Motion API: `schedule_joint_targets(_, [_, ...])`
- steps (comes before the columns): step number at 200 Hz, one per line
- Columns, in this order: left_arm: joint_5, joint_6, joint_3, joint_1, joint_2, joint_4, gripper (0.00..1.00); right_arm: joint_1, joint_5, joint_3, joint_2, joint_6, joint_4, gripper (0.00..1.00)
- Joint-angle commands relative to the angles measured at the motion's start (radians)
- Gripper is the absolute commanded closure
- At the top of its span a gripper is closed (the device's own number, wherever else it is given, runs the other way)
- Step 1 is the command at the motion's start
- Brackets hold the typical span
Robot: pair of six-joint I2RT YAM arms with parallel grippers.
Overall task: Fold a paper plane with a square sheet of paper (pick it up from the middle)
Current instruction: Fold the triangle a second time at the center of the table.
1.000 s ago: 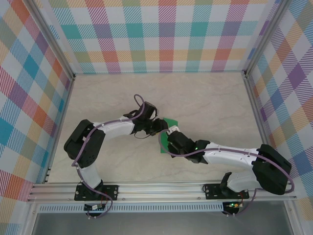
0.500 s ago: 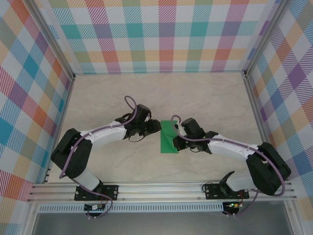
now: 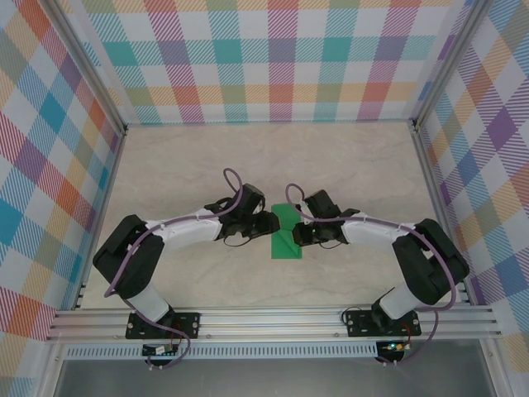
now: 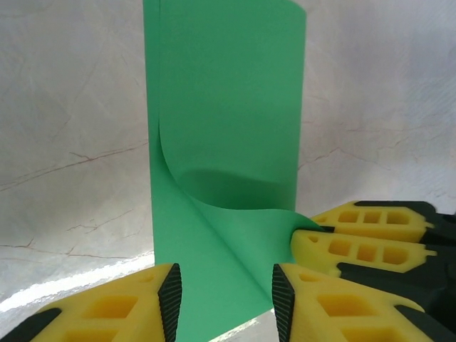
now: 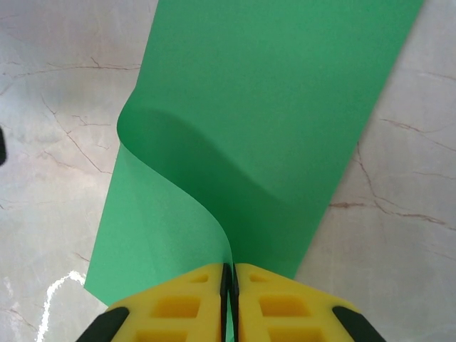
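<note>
The bright-green sheet of paper [image 3: 284, 245] lies on the table as a folded strip between the two arms. My right gripper [image 5: 229, 283] is shut on the edge of its upper layer, which curls up off the lower layer [image 5: 271, 107]. In the top view this gripper [image 3: 297, 234] sits at the strip's right side. My left gripper [image 4: 226, 303] is open, its pads standing either side of the strip's near end [image 4: 214, 235]. From above, the left gripper [image 3: 271, 223] is at the strip's left edge. The right gripper's yellow fingers [image 4: 356, 249] pinch the lifted corner.
The pale marble-patterned tabletop [image 3: 347, 174] is walled by plaid panels [image 3: 273, 58] at the back and both sides. An aluminium rail [image 3: 273, 318] carrying the arm bases runs along the near edge.
The right gripper has come down at the paper's right side and now pinches the lifted upper layer. The left gripper has edged closer to the paper's left edge.
</note>
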Motion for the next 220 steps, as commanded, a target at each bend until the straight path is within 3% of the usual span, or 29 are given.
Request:
schedule_joint_targets(1, [0.012,0.007,0.013,-0.016,0.023,0.016,0.61,-0.005,0.006,0.042,0.024,-0.031,-0.029,0.87])
schedule_joint_targets(116, [-0.002,-0.053,-0.005,-0.037,0.053,0.083,0.72,-0.005,0.072,0.071,0.074,-0.035,-0.049,0.85])
schedule_joint_targets(220, [0.015,-0.107,-0.026,-0.040,0.091,0.163,0.75,-0.007,0.067,0.085,0.097,-0.044,-0.045,0.85])
